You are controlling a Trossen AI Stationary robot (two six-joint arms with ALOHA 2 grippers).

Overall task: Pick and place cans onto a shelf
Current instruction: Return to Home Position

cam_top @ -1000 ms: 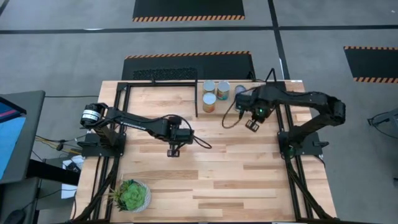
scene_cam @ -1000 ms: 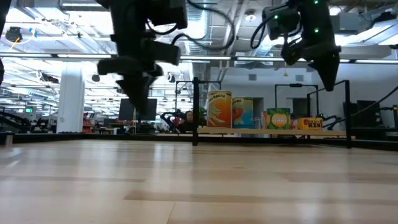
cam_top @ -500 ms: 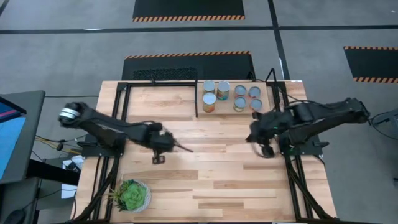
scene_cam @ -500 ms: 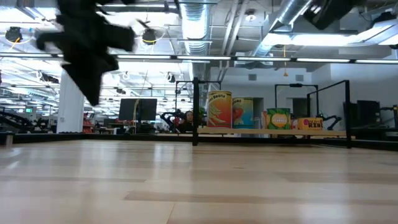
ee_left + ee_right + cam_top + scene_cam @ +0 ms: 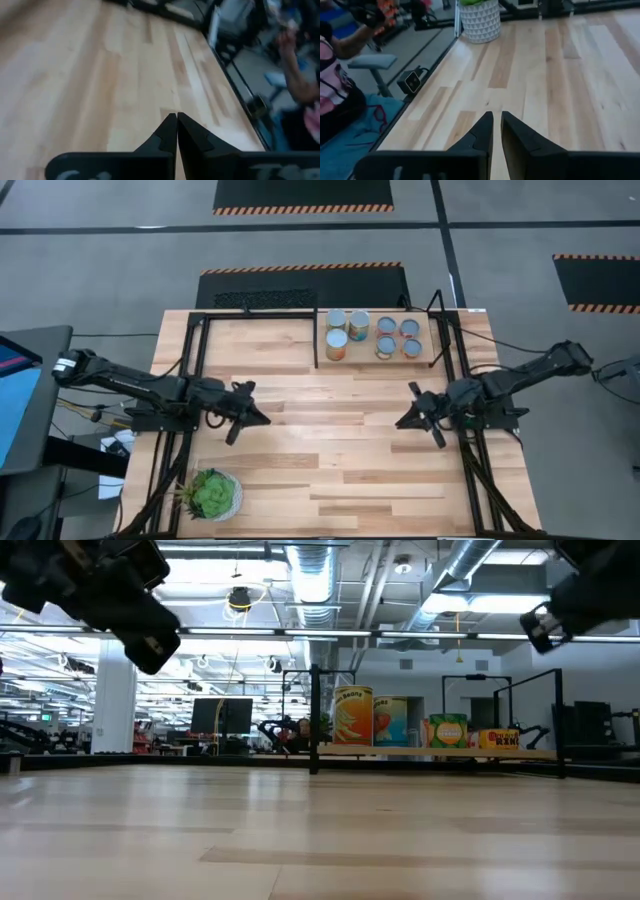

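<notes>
Several cans (image 5: 359,326) with silver tops stand upright on the shelf (image 5: 366,354), a light board in black rods at the table's far side. They also show in the low view (image 5: 353,716). My left gripper (image 5: 262,420) is shut and empty over the table's left half; its fingers meet in the left wrist view (image 5: 176,117). My right gripper (image 5: 401,424) is over the right half, empty, with only a thin slit between its fingers (image 5: 496,116). Both point level toward the table's middle.
A green potted plant (image 5: 212,493) stands near the front left corner and shows in the right wrist view (image 5: 480,20). Black frame rods run along both table sides. People show beyond the table edges (image 5: 340,65).
My right gripper has left the shelf's near side, gone toward the near edge and tipped from pointing down to level. My left gripper has drawn back toward the left edge and tipped level too. The cans have stayed in place.
</notes>
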